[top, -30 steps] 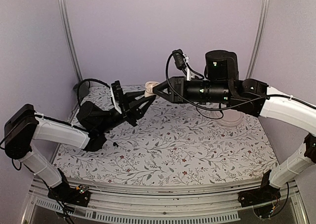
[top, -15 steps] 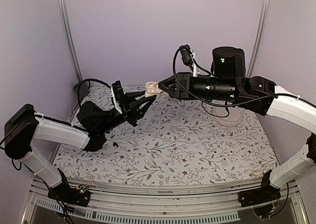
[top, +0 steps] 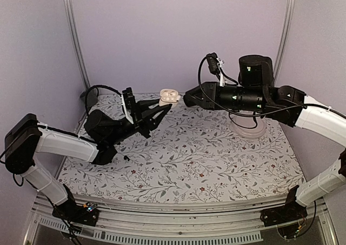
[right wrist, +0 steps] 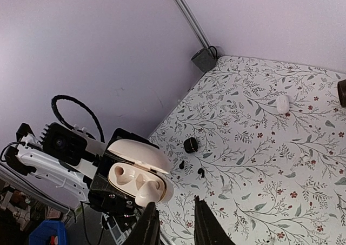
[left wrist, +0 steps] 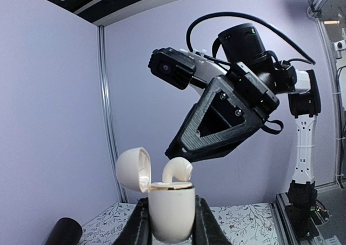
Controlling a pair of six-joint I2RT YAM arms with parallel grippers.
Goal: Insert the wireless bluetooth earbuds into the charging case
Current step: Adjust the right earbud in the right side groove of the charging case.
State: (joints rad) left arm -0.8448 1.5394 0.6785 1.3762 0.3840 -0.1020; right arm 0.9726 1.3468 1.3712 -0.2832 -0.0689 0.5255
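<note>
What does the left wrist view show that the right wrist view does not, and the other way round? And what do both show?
Only the left wrist view: the whole right tool with its camera, close to the charging case, and, side-on, a cream earbud standing up out of it. Only the right wrist view: a look down into the case, plus the floral table with small dark pieces lying on it. Both: the open cream case, clamped by the left tool.

cream charging case (left wrist: 172, 215), black fingers (left wrist: 136, 229), white tablecloth (top: 205, 158) with grey-and-red floral print.
</note>
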